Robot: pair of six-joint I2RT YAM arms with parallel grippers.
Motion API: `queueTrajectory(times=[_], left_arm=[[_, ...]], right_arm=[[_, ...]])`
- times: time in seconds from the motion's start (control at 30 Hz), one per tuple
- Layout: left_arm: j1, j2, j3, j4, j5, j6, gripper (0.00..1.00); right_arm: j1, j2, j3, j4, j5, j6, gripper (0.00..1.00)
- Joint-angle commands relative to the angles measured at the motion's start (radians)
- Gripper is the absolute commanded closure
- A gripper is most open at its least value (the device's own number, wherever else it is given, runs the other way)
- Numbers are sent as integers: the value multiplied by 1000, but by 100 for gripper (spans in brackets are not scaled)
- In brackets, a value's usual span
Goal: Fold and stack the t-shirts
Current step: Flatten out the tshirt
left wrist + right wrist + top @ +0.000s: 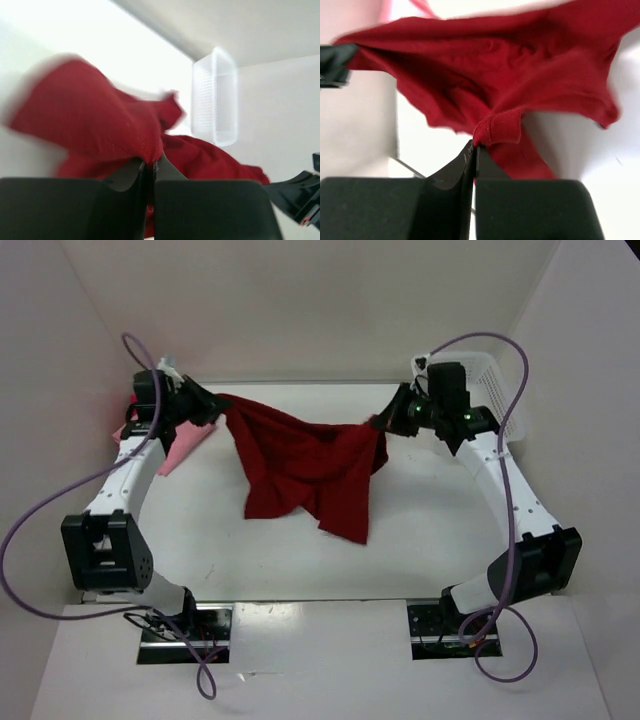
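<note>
Left hand (pixel 212 403): closed, jaws pinched together on an edge of the crimson shirt (pixel 310 465). In the left wrist view the cloth comes straight out of the closed fingertips (pixel 159 169).

Right hand (pixel 385 420): closed, gripping the same shirt. In the right wrist view a folded hem of the shirt (pixel 500 127) is clamped at the tips.

Crimson shirt: slung between the two hands over the far half of the desk (pixel 440 520).
- Top edge runs from the left hand to the right hand and sags in the middle.
- The rest hangs down toward the near side in uneven folds.
- Lowest corner is right of centre.
- Cannot tell whether the lower folds touch the desk or hang just clear.

Pink shirt (pixel 185 448): lies on the desk at the far left, partly under the left arm, just beside the left end of the crimson shirt.

Basket (pixel 495 380): white lattice, far right corner, behind the right arm, apart from the crimson shirt.

Both wrist views are motion-blurred at the cloth edges.
</note>
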Motion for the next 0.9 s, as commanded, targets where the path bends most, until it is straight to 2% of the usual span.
queueTrajectory(times=[0.0,0.13,0.2,0.37,0.47,0.6,0.73,0.87], left_arm=[[26,-88,28,-18,90,15,94],[69,-143,140,-113,113,21,94],[83,-154,264,-156,104,55,94],[124,-174,447,-244,70,104,93],[124,-165,528,-281,21,138,92],[133,-102,507,-255,32,138,92],[133,8,386,-186,46,141,90],[123,265,359,-181,17,188,88]], right_arm=[[11,1,198,52,-91,-16,100],[11,-14,377,41,-208,-16,100],[11,-51,458,41,-249,-7,100],[22,-134,500,64,-335,22,100],[22,-166,431,64,-290,-10,100],[-29,-166,252,101,-248,-24,100],[-79,-37,42,172,-173,-24,100],[-125,169,-14,244,-173,-24,100]])
